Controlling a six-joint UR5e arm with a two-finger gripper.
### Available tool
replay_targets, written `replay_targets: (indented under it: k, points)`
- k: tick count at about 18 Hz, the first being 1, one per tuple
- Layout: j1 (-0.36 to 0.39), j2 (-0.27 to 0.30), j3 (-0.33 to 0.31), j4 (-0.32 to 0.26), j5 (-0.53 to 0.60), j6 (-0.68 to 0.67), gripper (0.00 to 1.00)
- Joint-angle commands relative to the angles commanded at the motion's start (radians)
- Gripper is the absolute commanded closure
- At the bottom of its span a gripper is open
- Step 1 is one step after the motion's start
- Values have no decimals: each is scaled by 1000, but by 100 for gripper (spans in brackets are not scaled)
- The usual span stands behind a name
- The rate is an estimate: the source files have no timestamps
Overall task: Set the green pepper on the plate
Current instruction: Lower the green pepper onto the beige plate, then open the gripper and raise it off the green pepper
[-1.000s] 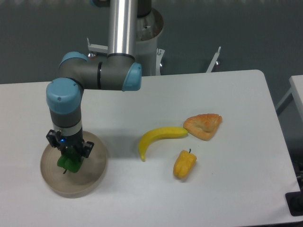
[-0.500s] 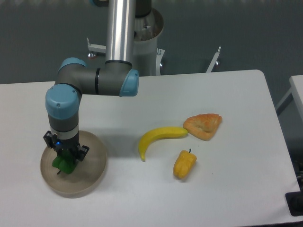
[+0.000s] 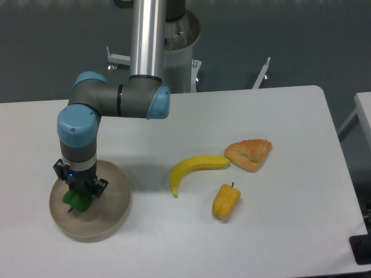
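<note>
The tool (image 3: 79,191) grips the green pepper (image 3: 77,200) over the plate (image 3: 114,215), toward its 9 o'clock side. The pepper looks light, rigid and smooth, best pinched across its blocky body.

The surface (image 3: 174,243) looks like smooth white laminate with a faint sheen, and the plate (image 3: 113,217) is matt beige with no gloss. The green pepper (image 3: 77,200), the banana (image 3: 194,168) and the yellow-orange pepper (image 3: 225,201) look like smooth plastic, while the croissant (image 3: 249,153) has a duller, rougher crust. The arm (image 3: 145,40) is brushed silvery metal with matt grey joints and glossy blue plastic caps.
</note>
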Motion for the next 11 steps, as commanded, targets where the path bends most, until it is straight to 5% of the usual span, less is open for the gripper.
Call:
replay_targets:
  k: [6, 8, 11]
  points:
    - [0, 2, -8, 0, 2, -2, 48]
    - [0, 5, -8, 0, 2, 0, 27]
    - [2, 11, -9, 0, 2, 0, 15]
